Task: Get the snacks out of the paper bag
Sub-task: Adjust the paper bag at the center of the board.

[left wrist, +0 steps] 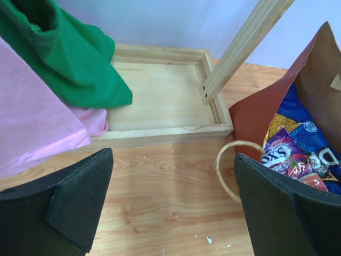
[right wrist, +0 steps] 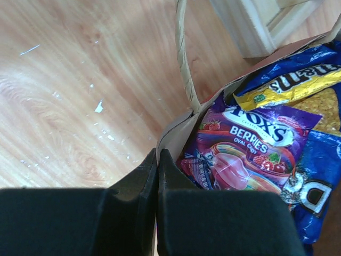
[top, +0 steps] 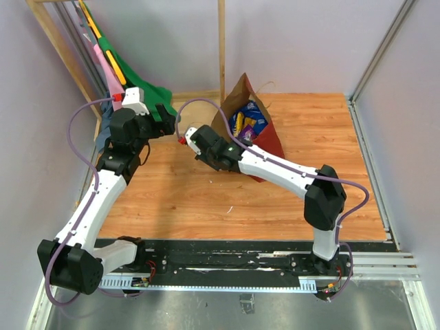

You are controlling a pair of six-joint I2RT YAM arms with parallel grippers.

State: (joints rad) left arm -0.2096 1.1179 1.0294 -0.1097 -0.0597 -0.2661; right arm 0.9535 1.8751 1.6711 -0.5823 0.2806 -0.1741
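Observation:
The dark red paper bag [top: 272, 142] leans open on the wooden table, its brown inside [left wrist: 325, 69] showing. The snacks lie inside it: a purple Fox's berries packet [right wrist: 250, 144], a yellow packet [right wrist: 287, 88] and a big blue Doritos bag [right wrist: 314, 176]. My right gripper [right wrist: 158, 154] is shut on the bag's near rim [right wrist: 176, 133], beside a string handle [right wrist: 184, 58]. My left gripper [left wrist: 173, 154] hangs open over bare table, left of the bag. The looped handle [left wrist: 224, 165] curls by its right finger [left wrist: 277, 208]. Nothing sits between its jaws.
A shallow wooden frame [left wrist: 160, 85] with an upright post [left wrist: 240, 48] stands to the left of the bag. Green cloth [left wrist: 74, 58] and pink cloth [left wrist: 37, 117] hang at the back left, near my left arm. Purple walls close in the table on three sides.

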